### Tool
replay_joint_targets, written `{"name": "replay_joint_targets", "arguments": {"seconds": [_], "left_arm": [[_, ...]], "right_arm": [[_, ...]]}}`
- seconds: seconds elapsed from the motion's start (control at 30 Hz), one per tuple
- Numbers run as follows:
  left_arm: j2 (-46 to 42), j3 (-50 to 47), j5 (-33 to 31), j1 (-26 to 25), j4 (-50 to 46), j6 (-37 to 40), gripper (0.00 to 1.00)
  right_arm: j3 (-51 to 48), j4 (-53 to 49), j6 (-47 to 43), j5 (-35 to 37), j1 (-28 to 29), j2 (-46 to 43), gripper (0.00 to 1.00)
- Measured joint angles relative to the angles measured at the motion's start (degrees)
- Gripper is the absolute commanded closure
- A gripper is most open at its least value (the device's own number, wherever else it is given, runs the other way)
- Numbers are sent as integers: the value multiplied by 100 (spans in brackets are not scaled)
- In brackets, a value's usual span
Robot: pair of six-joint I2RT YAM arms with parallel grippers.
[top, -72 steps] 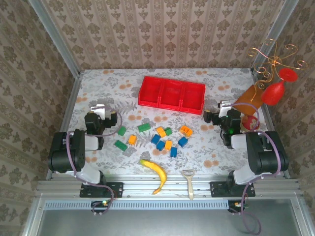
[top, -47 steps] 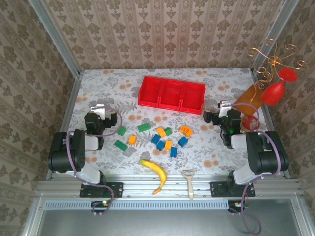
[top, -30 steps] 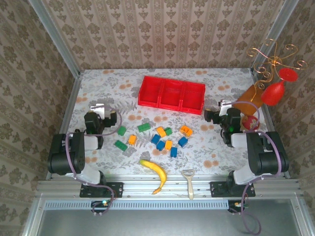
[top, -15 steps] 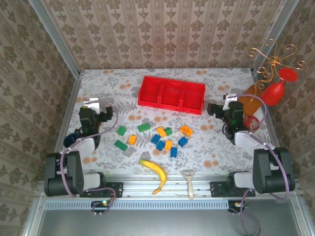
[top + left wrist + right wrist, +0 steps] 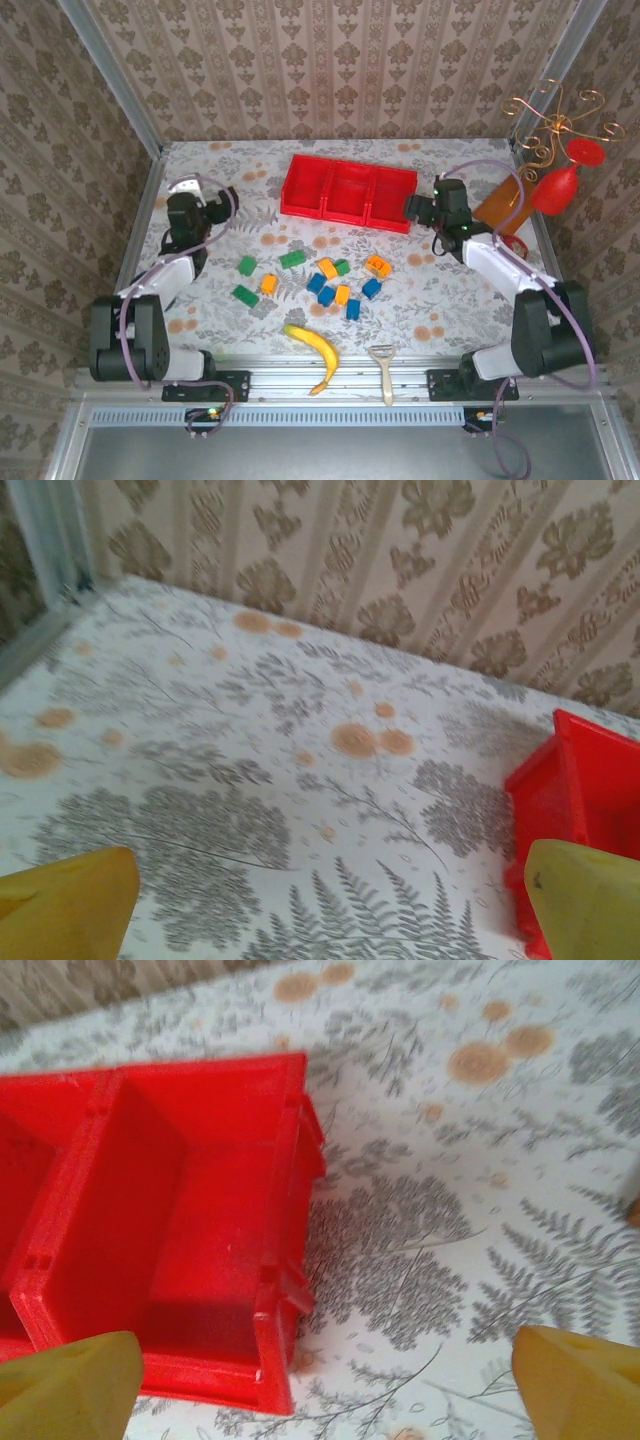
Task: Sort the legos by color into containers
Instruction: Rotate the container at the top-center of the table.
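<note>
12 legos (image 5: 327, 267) near red tray (image 5: 345, 214)

1. The red tray (image 5: 330, 212) is a rectangle split into 3 oblong compartments in a row. It lies flat with its open side up. The right wrist view shows an end compartment of the tray (image 5: 200, 1375), and the left wrist view shows a corner (image 5: 580, 800).
2. The legos (image 5: 326, 296) are 12 small bricks, scattered loose on the near side of the tray and apart from it.
3. 4 green bricks (image 5: 292, 259): 3 lie on the left of the scatter, 1 touches an orange brick mid-cluster.
4. 4 orange bricks (image 5: 378, 265) are spread from left to right.
5. 4 blue bricks (image 5: 371, 288) sit along the cluster's near edge.
</note>
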Motion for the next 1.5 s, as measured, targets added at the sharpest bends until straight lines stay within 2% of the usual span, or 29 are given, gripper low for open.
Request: {"name": "replay_joint_targets", "arguments": {"seconds": [0.27,0.53,0.73,1.1,1.27,1.5], "left_arm": [[1130,944,116,-688,-273,-234,0],[1985,1805,302,-1069,-483,-238,0],[2127,1930,354,-1182,-621,-238,0],[2166,1934,286,-1200,-688,-236,0],[2155,1766,186,-1200,-680,-236,0],[2105,1543,76,-1200,-682,-240,0]], "right_arm": [[844,-560,490,4,166,1213,22],[1462,-743,490,-151,205,1982,46],[1882,-933,258,-297,299,2417,62],[2347,-1285,-437,-474,431,2787,81],[2457,-1504,-809,-568,479,2800,83],[2627,-1757,-774,-592,579,2837,82]]}}
